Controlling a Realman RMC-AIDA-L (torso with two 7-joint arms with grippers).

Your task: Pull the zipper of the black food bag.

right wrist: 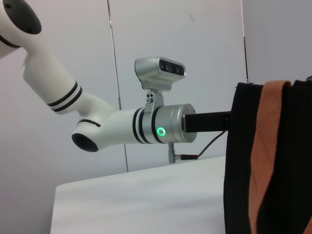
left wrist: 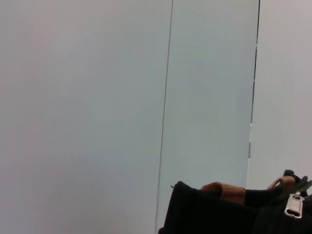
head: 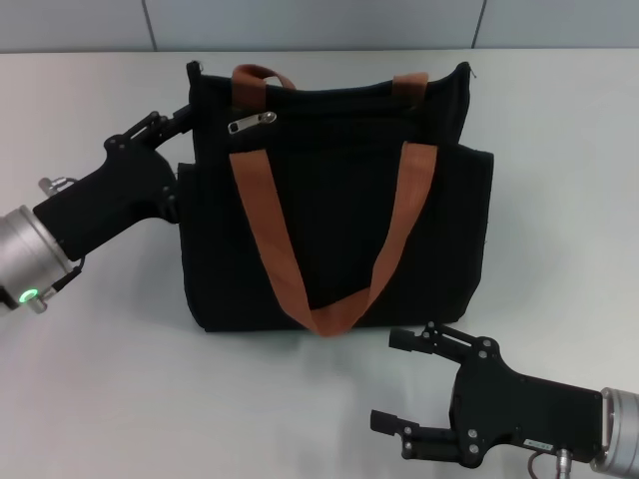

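Standing upright on the white table [head: 90, 379], the black food bag [head: 339, 230] sits mid-table, toward the far side. Two orange-brown handles [head: 329, 249] are on it: one droops down the front face in a long loop, the other shows at the top rim. Zipper [head: 252, 122]: silver pull tab lying at the left end of the zip line, just under the upper edge, beside the left handle strap.

Left tool [head: 165, 122]: pressed against the bag's upper left corner, arm coming in from the left. Its fingers are parted; the bag edge hides the tips. Left wrist view catches the pull tab [left wrist: 294, 204] at close range.

Right tool [head: 404, 384]: low over the table in front of the bag's right half, fingers spread apart, released, gripping nothing, clear of the bag.

Room: pale grey wall panels [left wrist: 97, 97] with thin vertical seams behind the table. Table surface plain, matte.
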